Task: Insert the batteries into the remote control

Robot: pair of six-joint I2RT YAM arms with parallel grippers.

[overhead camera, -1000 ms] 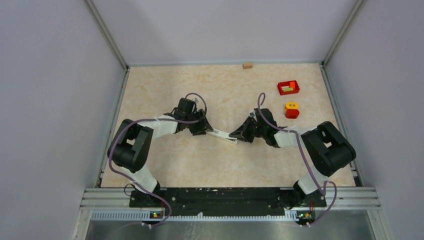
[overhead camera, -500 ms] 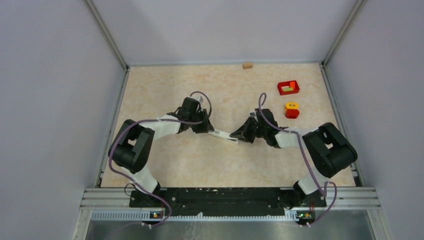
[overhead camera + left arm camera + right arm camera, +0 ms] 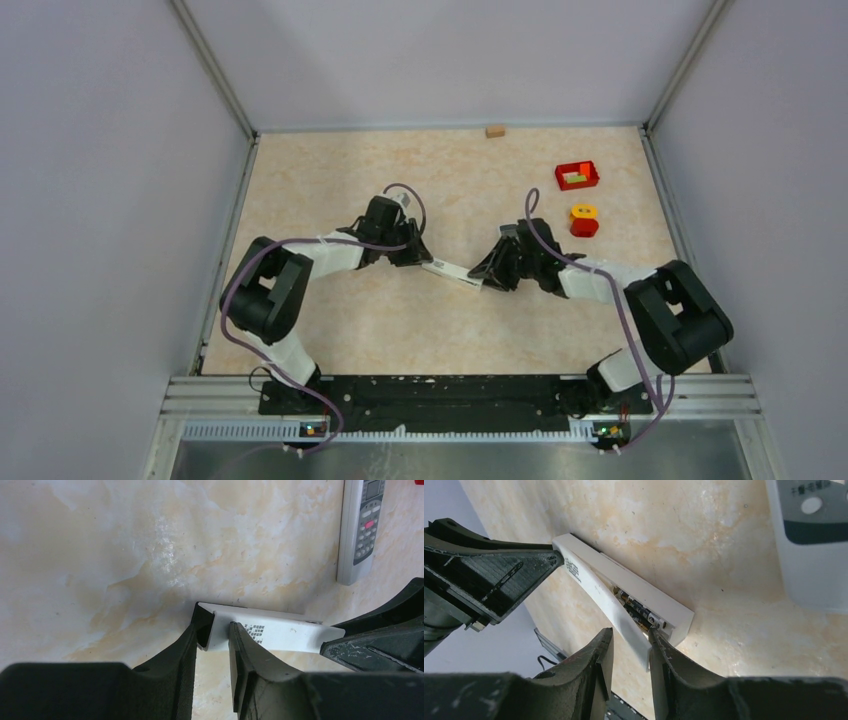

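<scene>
the white bar (image 3: 452, 272) spans between both arms — left pincer (image 3: 214, 630) clamps its labelled end, right pincer (image 3: 628, 637) straddles the lid (image 3: 624, 622) by the batteries (image 3: 636, 611) — whether it grips, i cannot tell.

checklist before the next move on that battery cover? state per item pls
1. Left gripper clamped on the white bar's end: ok.
2. Batteries lying in the bar's open compartment: ok.
3. Battery polarity: cannot tell.
4. Cover flush with the bar: not ok, its free end slants away from it.
5. Right gripper holding the cover: cannot tell; its fingers straddle the free end.
6. Remote control lying apart from the bar and both grippers: ok.
</scene>
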